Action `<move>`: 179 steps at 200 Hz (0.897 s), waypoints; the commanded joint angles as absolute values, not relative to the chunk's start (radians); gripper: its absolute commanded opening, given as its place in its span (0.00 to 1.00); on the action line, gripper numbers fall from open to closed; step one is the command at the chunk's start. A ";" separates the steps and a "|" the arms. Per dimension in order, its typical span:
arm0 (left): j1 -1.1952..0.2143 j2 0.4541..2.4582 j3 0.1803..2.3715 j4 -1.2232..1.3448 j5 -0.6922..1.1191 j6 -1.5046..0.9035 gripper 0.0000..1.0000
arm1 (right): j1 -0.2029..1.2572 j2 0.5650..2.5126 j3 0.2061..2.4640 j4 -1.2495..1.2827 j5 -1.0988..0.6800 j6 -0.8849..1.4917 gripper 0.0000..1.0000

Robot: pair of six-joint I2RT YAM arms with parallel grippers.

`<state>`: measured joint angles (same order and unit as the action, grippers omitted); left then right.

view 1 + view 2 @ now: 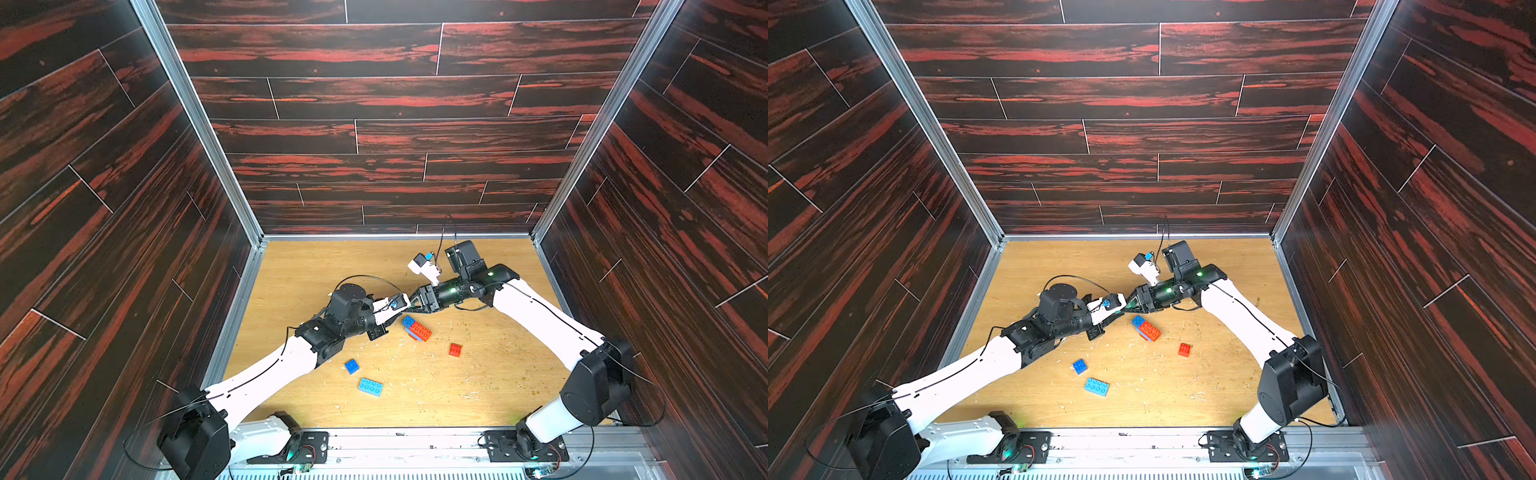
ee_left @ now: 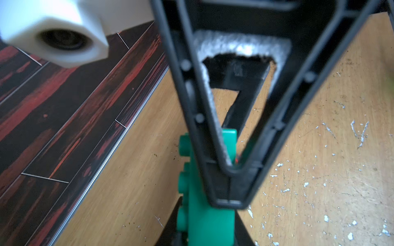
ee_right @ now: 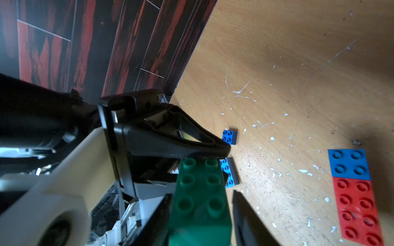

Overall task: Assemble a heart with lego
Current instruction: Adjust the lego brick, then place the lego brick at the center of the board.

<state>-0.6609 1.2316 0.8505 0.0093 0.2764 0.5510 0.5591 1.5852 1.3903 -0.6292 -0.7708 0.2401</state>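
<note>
On the tabletop (image 1: 478,386), the heart (image 1: 417,328) is being borne flat: dark-blue square, red oblong, light-blue beneath. In the air above the tabletop, a green brick (image 3: 198,213) is being flanked narrowly by the right end effector (image 3: 201,194), grip unclear, and touched by the closed left end effector (image 2: 230,202).

Left arm (image 1: 270,372) and right arm (image 1: 540,316) angled inward, left end effector (image 2: 229,202) shut, facing right end effector (image 3: 202,196)

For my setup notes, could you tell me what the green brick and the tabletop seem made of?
The green brick is probably moulded plastic: smooth, soft sheen, crisp round studs. The tabletop looks like wood or wood-look laminate: matt, visible grain, scratched and flecked.
</note>
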 commanded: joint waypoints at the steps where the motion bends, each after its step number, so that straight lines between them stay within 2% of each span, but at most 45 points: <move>1: -0.663 1.243 0.893 -0.021 0.286 0.573 0.00 | 0.560 1.592 1.402 -0.619 -0.770 0.217 0.39; 12: -0.664 1.249 0.897 -0.022 0.292 0.574 0.00 | 0.560 1.593 1.401 -0.612 -0.780 0.210 0.37; 21: -0.664 1.251 0.902 -0.027 0.303 0.574 0.00 | 0.560 1.592 1.398 -0.600 -0.794 0.210 0.30; 31: -0.664 1.254 0.903 -0.026 0.298 0.573 0.04 | 0.560 1.588 1.402 -0.597 -0.784 0.207 0.26; 36: -0.664 1.253 0.906 -0.026 0.288 0.568 0.11 | 0.558 1.585 1.403 -0.597 -0.770 0.204 0.25; 44: -0.664 1.250 0.912 -0.027 0.263 0.552 0.34 | 0.551 1.578 1.407 -0.602 -0.738 0.199 0.24; 49: -0.663 1.246 0.915 -0.028 0.251 0.535 0.42 | 0.542 1.574 1.403 -0.601 -0.713 0.202 0.23; 60: -0.663 1.226 0.914 -0.027 0.225 0.488 0.53 | 0.511 1.554 1.382 -0.581 -0.650 0.214 0.21; 78: -0.663 1.179 0.863 0.046 0.164 0.363 0.67 | 0.475 1.502 1.295 -0.510 -0.414 0.228 0.21; 96: -0.663 1.140 0.795 0.120 0.098 0.187 0.73 | 0.474 1.461 1.160 -0.401 -0.026 0.238 0.21; 109: -0.663 1.129 0.760 0.138 0.071 0.075 0.75 | 0.474 1.453 1.050 -0.286 0.139 0.251 0.21; 142: -0.663 1.132 0.674 0.206 0.030 -0.193 0.75 | 0.483 1.458 0.827 0.087 0.284 0.262 0.21; 179: -0.663 1.163 0.617 0.294 -0.001 -0.327 0.75 | 0.497 1.561 0.745 0.296 0.372 0.271 0.20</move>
